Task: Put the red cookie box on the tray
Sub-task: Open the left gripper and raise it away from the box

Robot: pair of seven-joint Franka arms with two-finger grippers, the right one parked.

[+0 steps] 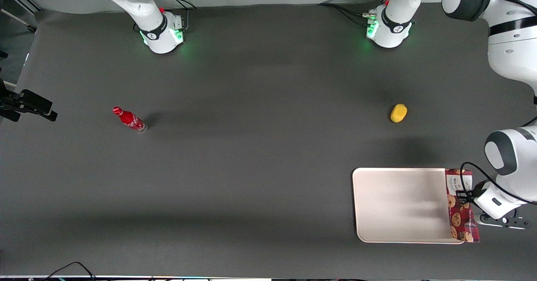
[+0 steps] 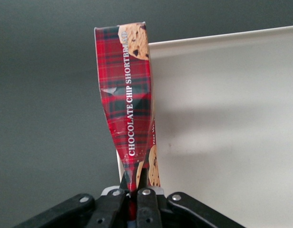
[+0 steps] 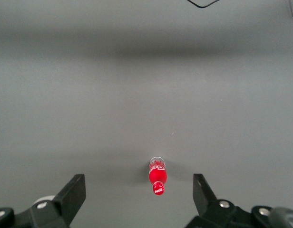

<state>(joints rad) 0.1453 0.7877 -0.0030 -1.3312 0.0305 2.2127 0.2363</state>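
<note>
The red cookie box point(image 1: 460, 205) stands on its long edge, tilted, along the tray's point(image 1: 398, 205) side rim at the working arm's end of the table. My gripper point(image 1: 466, 197) is shut on the box near its middle, pinching its thin edge. In the left wrist view the plaid box point(image 2: 130, 104) rises from between the two black fingers point(image 2: 145, 183), with "chocolate chip shortbread" printed on it, and the cream tray point(image 2: 227, 128) lies beside it. The box's lower edge is at the tray's rim; whether it rests on it I cannot tell.
A yellow lemon-like object point(image 1: 398, 113) lies farther from the front camera than the tray. A small red soda bottle point(image 1: 129, 119) lies toward the parked arm's end of the table. Both arm bases stand at the table's back edge.
</note>
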